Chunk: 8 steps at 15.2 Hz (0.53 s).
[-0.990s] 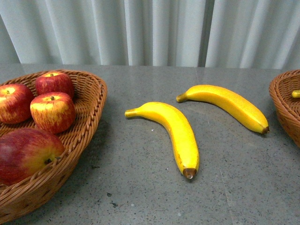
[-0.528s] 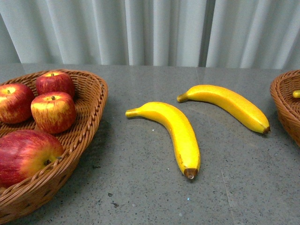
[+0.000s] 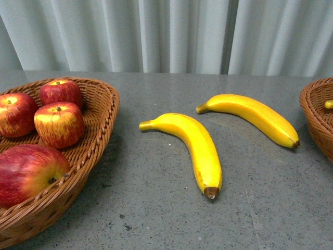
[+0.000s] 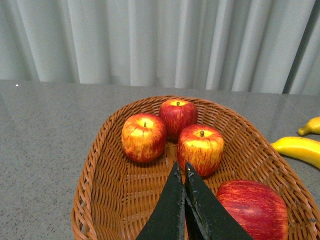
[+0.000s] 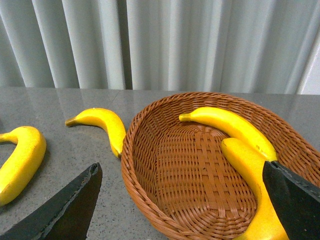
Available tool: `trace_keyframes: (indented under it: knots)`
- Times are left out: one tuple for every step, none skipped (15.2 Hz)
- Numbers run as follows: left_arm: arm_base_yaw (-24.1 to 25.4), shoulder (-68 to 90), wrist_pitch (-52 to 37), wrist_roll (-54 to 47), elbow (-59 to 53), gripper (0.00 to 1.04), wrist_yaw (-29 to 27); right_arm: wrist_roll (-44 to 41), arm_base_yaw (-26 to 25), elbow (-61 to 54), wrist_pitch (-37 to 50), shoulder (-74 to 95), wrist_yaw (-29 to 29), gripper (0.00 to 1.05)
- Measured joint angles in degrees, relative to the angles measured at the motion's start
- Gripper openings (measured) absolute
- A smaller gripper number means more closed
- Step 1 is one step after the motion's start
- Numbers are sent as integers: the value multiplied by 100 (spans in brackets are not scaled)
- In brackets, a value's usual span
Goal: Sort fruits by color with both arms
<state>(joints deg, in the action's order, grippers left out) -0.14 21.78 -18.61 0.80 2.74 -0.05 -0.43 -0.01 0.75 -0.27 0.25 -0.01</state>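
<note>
Several red apples lie in the left wicker basket (image 3: 99, 140): a large one (image 3: 28, 172) in front and smaller ones (image 3: 59, 124) behind. Two yellow bananas lie on the grey table, one nearer (image 3: 195, 148) and one farther right (image 3: 255, 117). Neither arm shows in the front view. In the left wrist view my left gripper (image 4: 182, 170) is shut and empty above the apple basket (image 4: 100, 170), close to an apple (image 4: 201, 147). In the right wrist view my right gripper (image 5: 182, 172) is open over the right basket (image 5: 150, 190), which holds two bananas (image 5: 235, 125).
The right basket's rim (image 3: 317, 114) shows at the front view's right edge with a banana tip (image 3: 328, 104) in it. A white curtain (image 3: 166, 34) hangs behind the table. The grey tabletop (image 3: 156, 208) lies between the baskets.
</note>
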Motion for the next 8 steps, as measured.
trace_keyframes:
  knots:
    - [9, -140, 96, 0, -24, 1, 4, 2, 0, 0, 0, 0, 0, 98]
    - [9, -267, 184, 0, -44, 1, 4, 2, 0, 0, 0, 0, 0, 98]
    - [9, -363, -17, 0, -192, 1, 4, 2, 0, 0, 0, -2, 0, 98]
    - [9, -472, 195, 0, -197, 1, 2, 2, 0, 0, 0, 0, 0, 98]
    - [9, -614, 291, -2, -197, 1, 4, 2, 0, 0, 0, 0, 0, 98]
    - [9, -752, 413, -2, -197, 1, 7, 2, 0, 0, 0, 0, 0, 98]
    - [9, -870, 546, -2, -197, 1, 4, 2, 0, 0, 2, 0, 0, 98]
    - [9, -951, 629, -2, -197, 1, 4, 2, 0, 0, 0, 0, 0, 98]
